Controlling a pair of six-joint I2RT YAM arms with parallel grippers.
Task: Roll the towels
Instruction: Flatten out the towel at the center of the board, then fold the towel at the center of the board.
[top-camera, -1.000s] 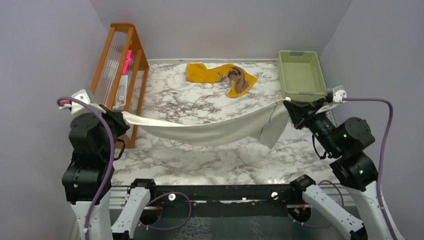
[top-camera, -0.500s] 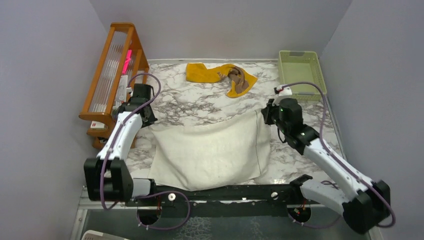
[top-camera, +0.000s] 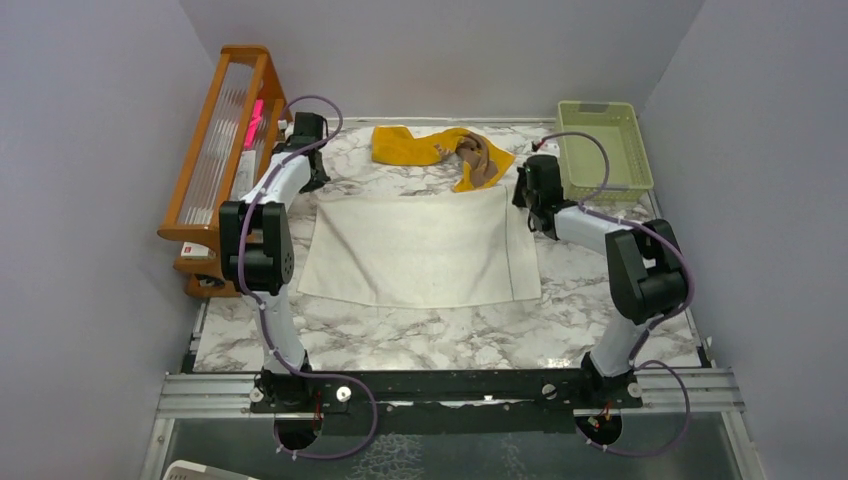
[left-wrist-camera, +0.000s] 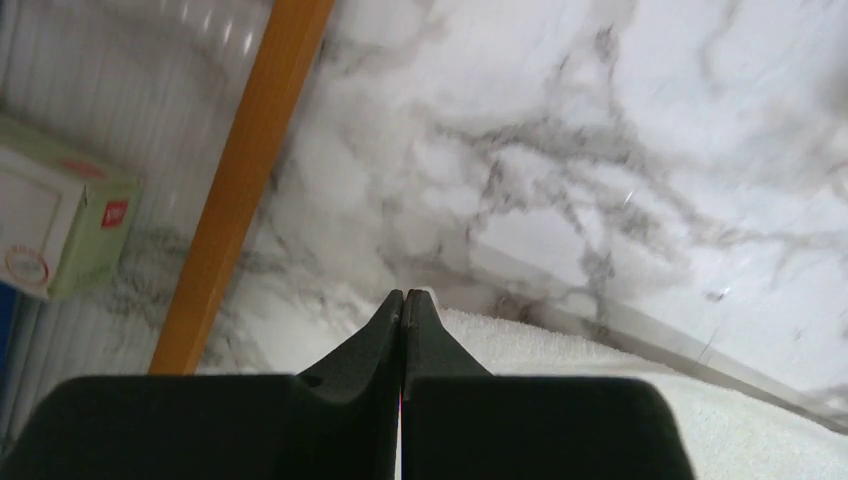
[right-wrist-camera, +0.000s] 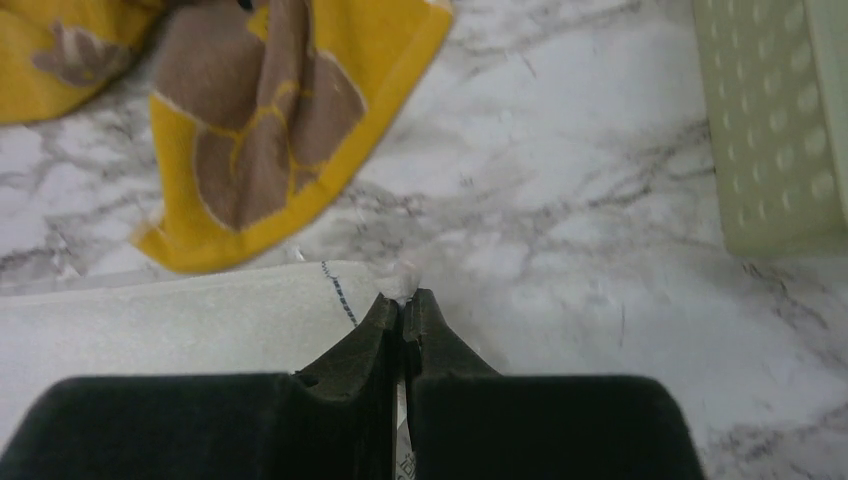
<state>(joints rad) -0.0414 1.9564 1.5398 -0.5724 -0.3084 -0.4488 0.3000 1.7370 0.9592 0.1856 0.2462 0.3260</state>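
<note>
The cream-white towel (top-camera: 415, 250) lies spread flat in the middle of the marble table. My left gripper (top-camera: 316, 182) is at its far left corner, jaws shut on the corner (left-wrist-camera: 520, 340). My right gripper (top-camera: 522, 195) is at the far right corner, jaws shut on cloth there (right-wrist-camera: 250, 320), with a label between the fingers. The mustard yellow towel (top-camera: 415, 145) lies crumpled at the back, with brown patches on its right part. It also shows in the right wrist view: yellow with brown patches (right-wrist-camera: 250, 110).
A wooden rack (top-camera: 225, 140) stands along the left wall, its orange rail (left-wrist-camera: 250, 170) close to my left gripper, with a small box (left-wrist-camera: 60, 230) under it. A pale green basket (top-camera: 600, 150) sits at the back right, near my right gripper (right-wrist-camera: 402, 297).
The towel was held stretched in the air between the grippers. Both arms have reached towards the back, and the towel now lies flat on the table.
</note>
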